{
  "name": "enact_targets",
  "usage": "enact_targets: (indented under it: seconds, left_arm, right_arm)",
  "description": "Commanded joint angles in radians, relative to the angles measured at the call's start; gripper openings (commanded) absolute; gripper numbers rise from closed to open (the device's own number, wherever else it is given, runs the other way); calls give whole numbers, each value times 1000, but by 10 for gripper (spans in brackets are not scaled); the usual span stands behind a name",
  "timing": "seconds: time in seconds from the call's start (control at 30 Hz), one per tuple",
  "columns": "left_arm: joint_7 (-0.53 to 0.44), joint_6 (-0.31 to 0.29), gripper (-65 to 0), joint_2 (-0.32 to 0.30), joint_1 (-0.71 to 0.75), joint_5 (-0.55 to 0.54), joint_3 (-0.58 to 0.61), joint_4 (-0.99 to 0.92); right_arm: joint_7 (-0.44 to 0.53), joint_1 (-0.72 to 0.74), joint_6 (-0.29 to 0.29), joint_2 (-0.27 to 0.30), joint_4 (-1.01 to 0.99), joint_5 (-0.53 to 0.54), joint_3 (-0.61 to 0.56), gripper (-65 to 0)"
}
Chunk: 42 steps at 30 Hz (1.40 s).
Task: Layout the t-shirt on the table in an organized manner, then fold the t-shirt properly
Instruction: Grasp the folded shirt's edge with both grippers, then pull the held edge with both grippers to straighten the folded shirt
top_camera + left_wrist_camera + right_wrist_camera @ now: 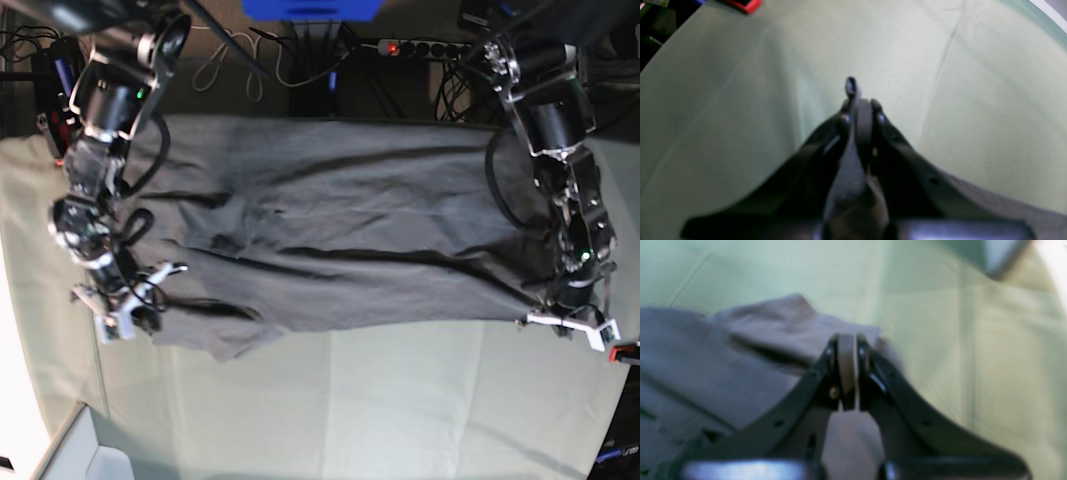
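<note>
Both arms are built of black and silver-grey jointed segments with loose black cables looping alongside them. The left arm (560,140) and the right arm (100,130) each end in a white bracket at the wrist. Seen close, the left gripper (860,106) has two curved black fingers (907,156) dotted with small screw holes; the right gripper (847,340) looks the same, with a brass-coloured screw near its tips.

Matt grey cloth t-shirt (330,240), pale cloth-covered table (400,400), seemingly smooth
</note>
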Motion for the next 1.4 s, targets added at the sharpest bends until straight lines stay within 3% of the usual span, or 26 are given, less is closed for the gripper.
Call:
enact_targets:
  seconds: [0.0, 0.23, 0.33, 1.13, 1.37]
  left_arm:
    - [-19, 2, -650, -12, -15, -2, 0, 17]
    - [-19, 2, -650, -12, -15, -2, -5, 17]
    - [-19, 2, -650, -12, -15, -2, -6, 17]
    - [-19, 2, -650, -12, -15, -2, -2, 16]
    - [-19, 2, -650, -12, -15, 0, -3, 16]
  right_arm:
    - [23, 45, 10, 18, -27, -8, 4, -584]
    - [23, 149, 10, 59, -234, -49, 8, -273]
    - [23, 174, 10, 73, -292, -49, 8, -217]
    - [30, 183, 10, 84, -398, -46, 2, -223]
    - [27, 203, 10, 84, -399, -46, 5, -394]
